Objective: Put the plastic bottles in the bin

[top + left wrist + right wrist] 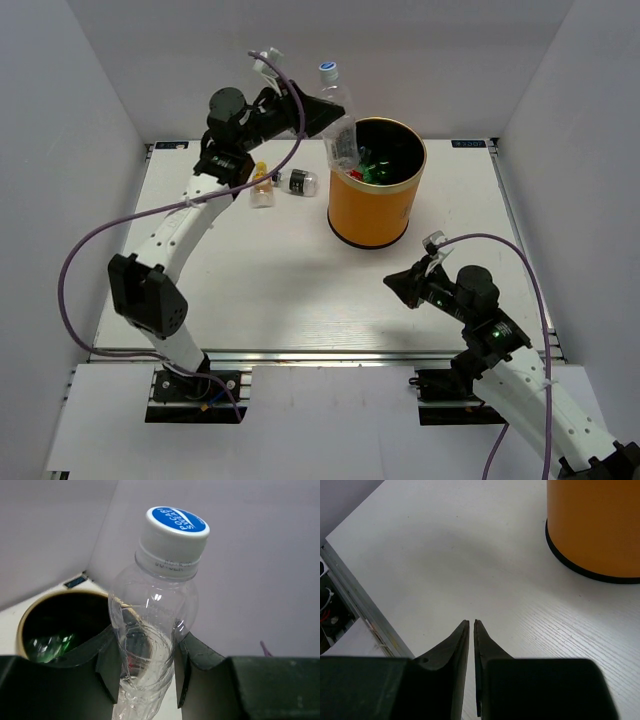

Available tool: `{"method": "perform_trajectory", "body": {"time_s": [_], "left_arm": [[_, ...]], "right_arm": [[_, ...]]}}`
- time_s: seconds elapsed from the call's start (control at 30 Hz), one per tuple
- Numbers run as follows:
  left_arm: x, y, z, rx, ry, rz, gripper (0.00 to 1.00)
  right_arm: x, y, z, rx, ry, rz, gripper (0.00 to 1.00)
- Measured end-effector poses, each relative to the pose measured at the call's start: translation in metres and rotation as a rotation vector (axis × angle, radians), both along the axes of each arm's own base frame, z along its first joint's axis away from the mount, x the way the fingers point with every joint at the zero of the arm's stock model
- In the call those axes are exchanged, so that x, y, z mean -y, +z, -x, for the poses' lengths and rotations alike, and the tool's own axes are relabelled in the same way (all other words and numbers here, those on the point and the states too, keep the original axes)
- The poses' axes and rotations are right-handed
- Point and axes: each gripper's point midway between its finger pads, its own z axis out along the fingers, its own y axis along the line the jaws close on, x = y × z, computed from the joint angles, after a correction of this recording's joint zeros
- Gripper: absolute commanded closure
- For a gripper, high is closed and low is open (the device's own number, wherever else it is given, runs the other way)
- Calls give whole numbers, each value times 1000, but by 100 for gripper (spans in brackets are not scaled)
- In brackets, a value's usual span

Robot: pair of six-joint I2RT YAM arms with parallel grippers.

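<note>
My left gripper [312,118] is shut on a clear plastic bottle [338,105] with a blue-and-white cap and holds it in the air at the far left rim of the orange bin [370,212]. In the left wrist view the bottle [160,605] stands between the fingers [107,665], cap up, with the bin's rim [30,611] below left. Green and red-labelled bottles [372,168] lie inside the bin. An orange-filled bottle [262,188] and a dark-labelled bottle [299,182] lie on the table left of the bin. My right gripper [398,284] is shut and empty, near the bin's front.
The white table [270,290] has walls on three sides and a metal rail [320,352] along its near edge. In the right wrist view the bin's dark base rim [580,570] sits ahead and right of the shut gripper [471,623].
</note>
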Motion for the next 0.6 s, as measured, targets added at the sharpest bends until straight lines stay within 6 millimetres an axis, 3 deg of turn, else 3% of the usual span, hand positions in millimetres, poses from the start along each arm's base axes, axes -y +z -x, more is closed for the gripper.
{"method": "perform_trajectory", "body": {"time_s": [0.23, 0.3, 0.37, 0.4, 0.43, 0.5, 0.6], "left_arm": [[49, 18, -20, 62, -20, 81, 100], [62, 16, -30, 67, -6, 81, 81], [74, 7, -41, 61, 16, 63, 50], [78, -1, -47, 51, 32, 46, 29], [81, -11, -53, 40, 49, 24, 24], [87, -35, -64, 0, 86, -26, 14], [91, -65, -81, -47, 139, -109, 7]], "right_arm": [[1, -1, -2, -1, -10, 4, 83], [1, -1, -2, -2, -11, 4, 75], [1, -1, -2, 0, -13, 5, 48], [1, -1, -2, -1, -14, 5, 31], [2, -1, -3, -1, -17, 5, 10], [2, -1, -3, 2, -21, 4, 10], [3, 3, -3, 17, -22, -2, 10]]}}
